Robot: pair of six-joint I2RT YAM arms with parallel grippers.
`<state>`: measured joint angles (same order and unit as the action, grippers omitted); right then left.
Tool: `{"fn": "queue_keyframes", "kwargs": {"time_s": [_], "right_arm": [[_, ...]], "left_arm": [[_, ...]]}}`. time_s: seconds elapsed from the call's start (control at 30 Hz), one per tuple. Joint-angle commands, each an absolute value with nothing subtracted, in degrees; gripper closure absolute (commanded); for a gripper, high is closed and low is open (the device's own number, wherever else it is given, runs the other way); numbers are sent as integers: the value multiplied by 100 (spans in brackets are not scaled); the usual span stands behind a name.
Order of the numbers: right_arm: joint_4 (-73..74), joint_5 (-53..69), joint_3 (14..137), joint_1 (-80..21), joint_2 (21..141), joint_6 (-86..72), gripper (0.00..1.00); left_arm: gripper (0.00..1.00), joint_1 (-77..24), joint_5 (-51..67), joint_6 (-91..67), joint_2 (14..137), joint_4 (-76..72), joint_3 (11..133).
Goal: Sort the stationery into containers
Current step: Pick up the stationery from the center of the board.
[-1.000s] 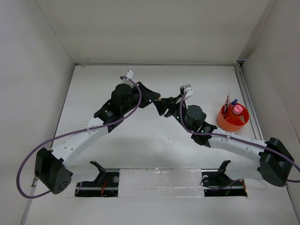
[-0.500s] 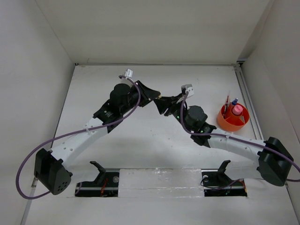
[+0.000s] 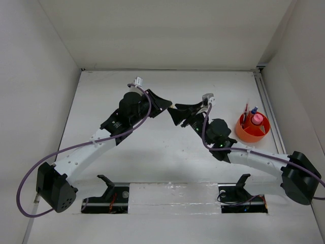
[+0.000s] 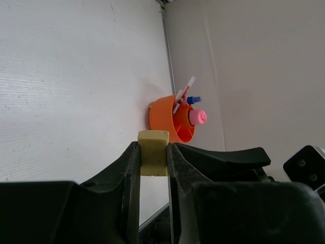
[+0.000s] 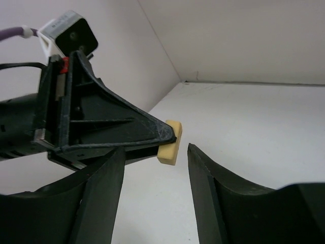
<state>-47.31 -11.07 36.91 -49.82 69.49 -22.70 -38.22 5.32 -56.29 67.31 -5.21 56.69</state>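
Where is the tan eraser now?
Top view, mid-table: the eraser is pinched by the left pincer, just in front of the open right pincer, left of the orange cup.

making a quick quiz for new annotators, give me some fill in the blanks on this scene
1. The left gripper is shut on a small tan ____.
2. The right gripper brackets it from both sides with its jaws ____.
3. The pink-capped tube stands in the ____ cup at the table's right edge.

Missing words: eraser; open; orange
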Motion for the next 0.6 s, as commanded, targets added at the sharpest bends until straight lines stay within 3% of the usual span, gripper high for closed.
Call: {"fn": "queue_keyframes", "kwargs": {"time_s": [0.0, 0.3, 0.57], "right_arm": [[-5501, -888, 3683, -4939, 6768, -2259, 42], [-5669, -896, 3735, -4887, 7075, -2259, 42], [-5932, -949, 3305, -4887, 7022, -2259, 42]], "left_arm": [[100, -3858, 457, -5660, 6557, -527, 5713], [100, -3858, 580, -5766, 6557, -580, 5766], [100, -3858, 18, -5766, 6495, -229, 6047]]}}
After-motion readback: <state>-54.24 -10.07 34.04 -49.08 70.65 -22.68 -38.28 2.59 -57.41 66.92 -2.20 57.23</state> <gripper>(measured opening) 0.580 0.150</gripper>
